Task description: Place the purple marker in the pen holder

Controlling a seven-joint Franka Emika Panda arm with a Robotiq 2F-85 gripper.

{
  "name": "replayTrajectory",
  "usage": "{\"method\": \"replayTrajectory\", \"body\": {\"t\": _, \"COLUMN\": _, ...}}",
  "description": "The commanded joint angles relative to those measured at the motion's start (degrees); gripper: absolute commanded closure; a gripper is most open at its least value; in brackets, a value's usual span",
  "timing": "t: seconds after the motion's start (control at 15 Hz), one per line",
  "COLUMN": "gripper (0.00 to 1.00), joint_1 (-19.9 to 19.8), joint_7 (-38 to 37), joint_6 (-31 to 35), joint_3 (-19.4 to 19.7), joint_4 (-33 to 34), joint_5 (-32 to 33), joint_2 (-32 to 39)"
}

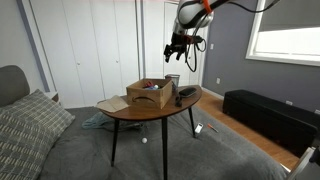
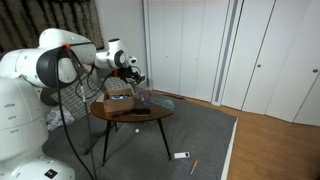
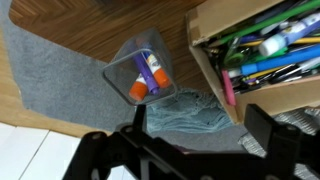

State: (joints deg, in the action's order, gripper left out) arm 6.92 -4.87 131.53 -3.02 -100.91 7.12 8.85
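The pen holder [image 3: 121,71], a grey cup seen from above in the wrist view, stands on the round table beside the cardboard box. The purple marker [image 3: 151,67] lies inside it, next to an orange-tipped marker [image 3: 138,89]. In an exterior view the holder [image 1: 172,82] stands at the box's far side. My gripper [image 3: 200,121] is open and empty, with both fingers spread apart. It hangs well above the holder and the table in both exterior views [image 1: 176,48] [image 2: 133,72].
The brown cardboard box [image 3: 206,60] holds several pens and markers and also shows in both exterior views [image 1: 146,95] [image 2: 118,103]. A low flat black object [image 1: 186,95] lies on the wooden table [image 1: 135,112]. A bluish cloth [image 3: 185,112] lies on the grey carpet below.
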Motion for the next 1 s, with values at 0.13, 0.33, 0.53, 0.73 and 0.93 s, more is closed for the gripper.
{"method": "replayTrajectory", "body": {"t": 0.13, "gripper": 0.00, "joint_1": -0.11, "joint_7": 1.66, "joint_6": -23.01, "joint_3": -2.25, "joint_4": 0.92, "joint_5": -7.93, "joint_2": -9.86}}
{"method": "replayTrajectory", "body": {"t": 0.33, "gripper": 0.00, "joint_1": 0.23, "joint_7": 0.27, "joint_6": -36.40, "joint_3": -3.09, "joint_4": 2.50, "joint_5": -9.73, "joint_2": -12.73}}
{"method": "replayTrajectory", "body": {"t": 0.53, "gripper": 0.00, "joint_1": 0.27, "joint_7": 0.28, "joint_6": -45.97, "joint_3": -3.70, "joint_4": 2.76, "joint_5": -9.97, "joint_2": -15.02}}
{"method": "replayTrajectory", "body": {"t": 0.73, "gripper": 0.00, "joint_1": 0.01, "joint_7": 1.82, "joint_6": -44.62, "joint_3": -3.80, "joint_4": 2.53, "joint_5": -9.66, "joint_2": -14.93}}
{"method": "replayTrajectory", "body": {"t": 0.93, "gripper": 0.00, "joint_1": -0.02, "joint_7": 2.66, "joint_6": -44.91, "joint_3": -3.73, "joint_4": 2.38, "joint_5": -10.11, "joint_2": -15.43}}
